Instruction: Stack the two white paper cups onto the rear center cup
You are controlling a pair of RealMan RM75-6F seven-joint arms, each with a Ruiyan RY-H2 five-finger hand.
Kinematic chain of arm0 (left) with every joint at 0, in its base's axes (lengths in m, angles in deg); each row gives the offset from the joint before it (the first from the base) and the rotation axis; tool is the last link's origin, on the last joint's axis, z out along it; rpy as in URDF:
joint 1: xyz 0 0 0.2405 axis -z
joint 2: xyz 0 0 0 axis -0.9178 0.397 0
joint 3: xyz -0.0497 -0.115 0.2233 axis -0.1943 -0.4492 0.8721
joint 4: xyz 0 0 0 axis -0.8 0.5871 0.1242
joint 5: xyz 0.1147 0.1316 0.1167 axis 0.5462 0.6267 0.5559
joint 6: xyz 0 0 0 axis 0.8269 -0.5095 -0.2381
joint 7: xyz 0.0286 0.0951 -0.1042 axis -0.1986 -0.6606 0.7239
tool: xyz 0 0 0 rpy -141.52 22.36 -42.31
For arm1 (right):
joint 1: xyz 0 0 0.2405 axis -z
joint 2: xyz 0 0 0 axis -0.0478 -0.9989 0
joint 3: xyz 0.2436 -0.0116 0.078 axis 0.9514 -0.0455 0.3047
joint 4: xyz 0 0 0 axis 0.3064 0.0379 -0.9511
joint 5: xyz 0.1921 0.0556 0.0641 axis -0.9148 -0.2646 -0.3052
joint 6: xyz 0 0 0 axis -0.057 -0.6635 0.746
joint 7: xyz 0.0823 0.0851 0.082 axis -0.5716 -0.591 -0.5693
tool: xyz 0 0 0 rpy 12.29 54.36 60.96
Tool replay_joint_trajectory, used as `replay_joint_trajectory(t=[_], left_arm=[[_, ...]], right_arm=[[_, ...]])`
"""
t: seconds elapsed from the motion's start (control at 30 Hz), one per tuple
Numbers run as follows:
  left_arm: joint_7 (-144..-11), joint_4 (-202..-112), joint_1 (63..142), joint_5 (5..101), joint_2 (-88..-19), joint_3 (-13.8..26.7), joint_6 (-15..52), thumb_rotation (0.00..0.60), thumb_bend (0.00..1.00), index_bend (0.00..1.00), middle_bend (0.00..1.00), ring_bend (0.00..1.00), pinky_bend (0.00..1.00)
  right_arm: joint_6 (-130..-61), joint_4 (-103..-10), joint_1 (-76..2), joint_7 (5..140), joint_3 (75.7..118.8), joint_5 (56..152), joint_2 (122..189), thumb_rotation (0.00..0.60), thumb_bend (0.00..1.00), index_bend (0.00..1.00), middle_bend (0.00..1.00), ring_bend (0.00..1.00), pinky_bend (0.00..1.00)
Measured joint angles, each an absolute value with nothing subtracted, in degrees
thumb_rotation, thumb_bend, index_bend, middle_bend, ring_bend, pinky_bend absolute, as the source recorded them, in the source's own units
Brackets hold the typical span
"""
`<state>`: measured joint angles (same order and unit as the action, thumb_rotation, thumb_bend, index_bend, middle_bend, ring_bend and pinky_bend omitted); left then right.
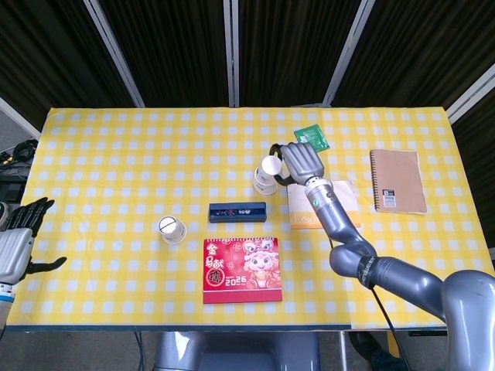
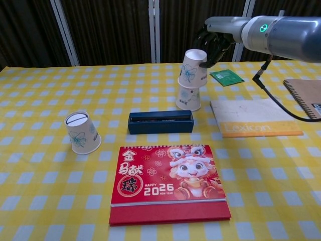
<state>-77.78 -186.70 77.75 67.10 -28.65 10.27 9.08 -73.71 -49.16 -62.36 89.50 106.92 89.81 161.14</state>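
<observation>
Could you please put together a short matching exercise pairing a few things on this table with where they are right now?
Things:
1. held cup
2. lone cup
3. spiral notebook
4. green packet

Places:
A. far right of the table
B. behind the Lexicon book
C. in the right hand, over the rear center cup
D. upside down, left of the navy case

Pairs: 1-C, 2-D, 3-A, 4-B

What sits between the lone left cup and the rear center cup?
The dark blue box lies between the left cup and rear center cup, clearest in chest view.
</observation>
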Motion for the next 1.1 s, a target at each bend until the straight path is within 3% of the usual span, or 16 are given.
replay_joint_trajectory(t=[0.07, 0.2, 0.27, 0.57, 0.7, 0.87, 1.1], left_arm=[[-77.72, -186.66, 77.78, 67.04, -28.63, 10.25, 9.12, 0.600, 0.00, 0.00, 0.00, 0.00, 0.00], [-77.57, -186.66, 77.79, 67.14, -28.56, 10.28, 9.13, 0.600, 0.00, 0.00, 0.00, 0.00, 0.00], [-77.45, -186.70, 77.76, 67.23, -28.51, 10.28, 9.05, 0.600, 0.00, 0.00, 0.00, 0.00, 0.00], [-76.89, -186.65, 77.72, 67.42, -28.30, 10.30, 9.00, 0.600, 0.00, 0.00, 0.00, 0.00, 0.00], [-76.77, -186.64, 77.70, 67.67, -28.28, 10.37, 8.94, 0.600, 0.00, 0.00, 0.00, 0.00, 0.00], [-76.21, -186.31, 77.43, 68.86, -28.33, 10.51, 8.08, 0.600, 0.00, 0.00, 0.00, 0.00, 0.00], [-75.32, -185.55, 77.39, 71.03, -28.74, 10.91, 7.54, 0.600, 0.00, 0.00, 0.00, 0.00, 0.00]], right_arm=[[-73.34, -49.31, -62.64, 89.96, 106.69, 89.54, 160.89, 0.600, 0.28, 0.38, 0.38, 0.36, 0.46], [-72.72, -50.09, -62.96, 90.28, 106.37, 88.64, 160.43, 0.600, 0.23, 0.14, 0.12, 0.20, 0.39], [-72.55, -50.55, -63.09, 90.43, 106.27, 87.92, 160.27, 0.600, 0.22, 0.09, 0.07, 0.16, 0.35], [-75.71, -51.52, -62.82, 90.72, 105.83, 88.92, 160.42, 0.600, 0.21, 0.08, 0.06, 0.13, 0.26], [-76.73, -53.62, -62.01, 90.40, 105.60, 90.05, 158.92, 0.600, 0.20, 0.09, 0.05, 0.10, 0.17], [-81.08, -58.86, -58.56, 88.97, 104.36, 95.50, 154.53, 0.600, 0.01, 0.08, 0.00, 0.00, 0.00], [-92.11, -67.89, -48.98, 83.99, 100.39, 107.36, 145.46, 0.600, 0.00, 0.03, 0.00, 0.00, 0.00]])
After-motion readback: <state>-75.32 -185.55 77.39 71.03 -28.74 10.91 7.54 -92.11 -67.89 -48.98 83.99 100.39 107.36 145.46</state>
